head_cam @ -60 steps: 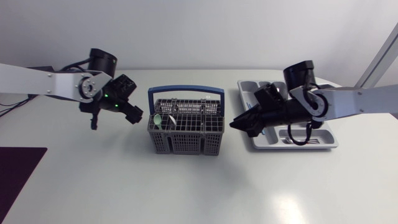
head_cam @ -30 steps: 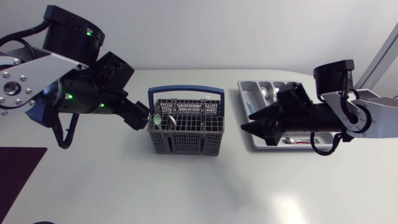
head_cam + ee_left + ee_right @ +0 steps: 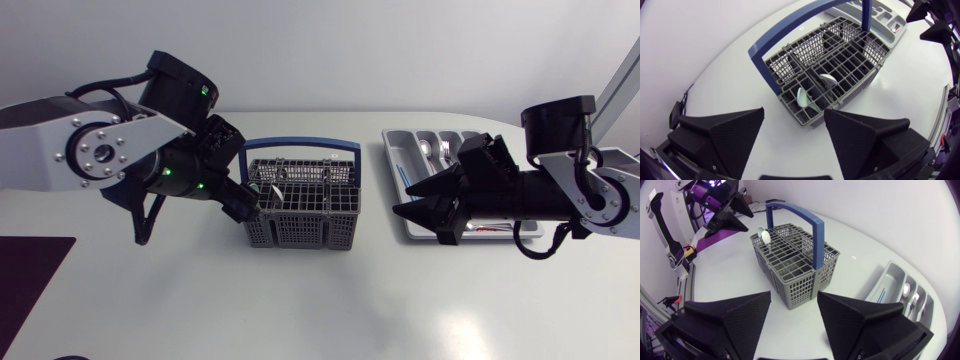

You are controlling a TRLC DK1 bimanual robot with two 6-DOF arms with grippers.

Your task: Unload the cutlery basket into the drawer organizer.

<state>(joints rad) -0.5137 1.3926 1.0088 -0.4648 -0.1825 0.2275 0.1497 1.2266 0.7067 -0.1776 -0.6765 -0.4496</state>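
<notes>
White desk (image 3: 320,310) carries it all, an arm coming in from each side. My left arm (image 3: 90,155) leans to the left end of the cutlery basket (image 3: 300,225), likely because the last pieces stand there. My right arm (image 3: 585,195) lies across the drawer organizer (image 3: 398,150), probably parked clear of the pick. The basket is dark grey mesh with a blue hoop handle (image 3: 300,146), standing mid-desk, well apart from the grey, compartmented organizer, which already holds some cutlery. The left gripper (image 3: 794,117) has its fingers spread and empty, just short of the basket. The right gripper (image 3: 794,300) is also spread, gripping nothing. Two pale spoons (image 3: 806,98) stand bowl-up in the end cells nearest the left gripper
</notes>
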